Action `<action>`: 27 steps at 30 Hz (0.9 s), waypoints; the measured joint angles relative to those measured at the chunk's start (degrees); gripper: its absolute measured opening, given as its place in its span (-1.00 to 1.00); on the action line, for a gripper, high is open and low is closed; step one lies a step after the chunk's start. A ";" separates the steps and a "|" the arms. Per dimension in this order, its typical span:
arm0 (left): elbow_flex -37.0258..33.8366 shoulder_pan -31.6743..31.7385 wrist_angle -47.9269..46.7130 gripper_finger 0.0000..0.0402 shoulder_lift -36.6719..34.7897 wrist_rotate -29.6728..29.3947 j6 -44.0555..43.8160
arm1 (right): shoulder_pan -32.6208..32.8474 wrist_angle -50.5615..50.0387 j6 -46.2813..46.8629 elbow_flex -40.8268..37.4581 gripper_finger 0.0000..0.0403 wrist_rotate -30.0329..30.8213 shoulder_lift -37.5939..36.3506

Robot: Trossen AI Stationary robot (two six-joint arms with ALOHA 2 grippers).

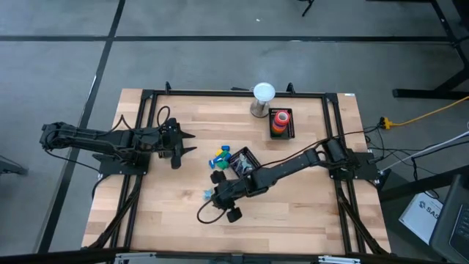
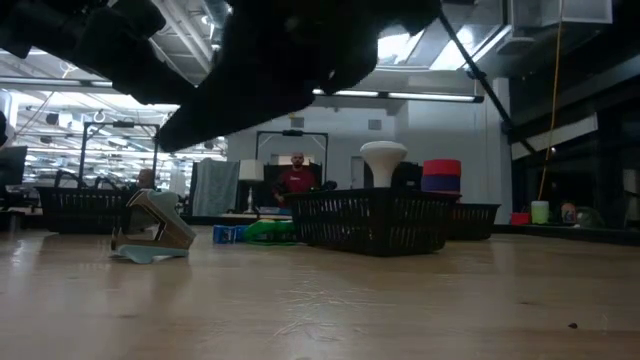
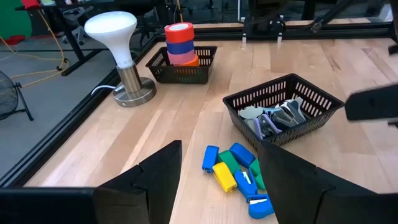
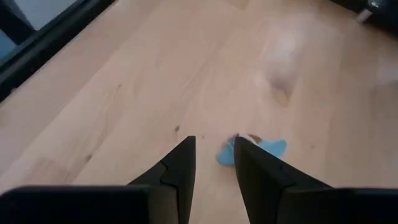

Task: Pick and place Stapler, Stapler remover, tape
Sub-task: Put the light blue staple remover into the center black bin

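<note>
Blue stapler remover point(image 4: 252, 150) on table point(image 1: 168, 213), lower centre: right end effector point(image 4: 214, 163) above it, fingers narrowly parted, empty, not yet aligned for pickup. Left end effector point(image 1: 187, 143) waits wide, left.

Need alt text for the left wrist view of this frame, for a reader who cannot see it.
Past the left gripper, its fingers apart and empty, a pile of small blue, green and yellow staplers lies on the wooden table before a black basket of metal staple removers. Farther off, a smaller basket holds stacked tape rolls, beside a white-topped lamp.
</note>
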 joint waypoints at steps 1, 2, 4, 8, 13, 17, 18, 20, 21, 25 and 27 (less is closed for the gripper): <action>0.00 0.01 0.02 0.04 0.00 -0.01 0.00 | 0.00 0.45 0.83 -0.01 -0.43 0.87 0.45; 0.00 0.00 0.00 0.04 0.00 0.00 0.01 | 0.02 0.34 1.29 -0.02 -0.43 2.32 0.85; 0.00 -0.01 0.01 0.04 0.00 0.00 0.01 | 0.04 0.95 1.75 -0.02 -0.43 5.24 1.72; -0.01 -0.01 0.01 0.04 0.00 0.00 0.01 | -0.01 1.16 2.83 -0.02 -0.43 11.02 3.14; 0.00 -0.01 0.01 0.04 0.00 -0.01 0.01 | 0.02 1.67 2.92 -0.02 -0.43 13.67 3.31; 0.00 -0.01 0.02 0.04 0.00 -0.01 0.00 | 0.02 1.57 2.90 -0.02 -0.43 14.08 3.31; 0.00 -0.01 0.00 0.04 0.00 0.01 0.02 | 0.00 1.62 2.92 -0.02 -0.43 14.09 3.48; 0.00 0.01 0.00 0.04 0.00 -0.01 0.00 | 0.02 2.27 2.91 0.00 -0.43 14.15 4.38; -0.01 0.00 0.00 0.04 0.00 -0.01 0.00 | 0.04 2.38 2.91 -0.04 -0.43 14.13 4.96; 0.00 -0.01 0.01 0.04 0.00 0.00 0.00 | 0.33 5.31 2.75 -0.04 -0.43 14.35 6.20; 0.00 0.01 0.00 0.04 0.00 -0.01 0.00 | 0.54 6.28 2.51 -0.04 -0.44 16.05 6.17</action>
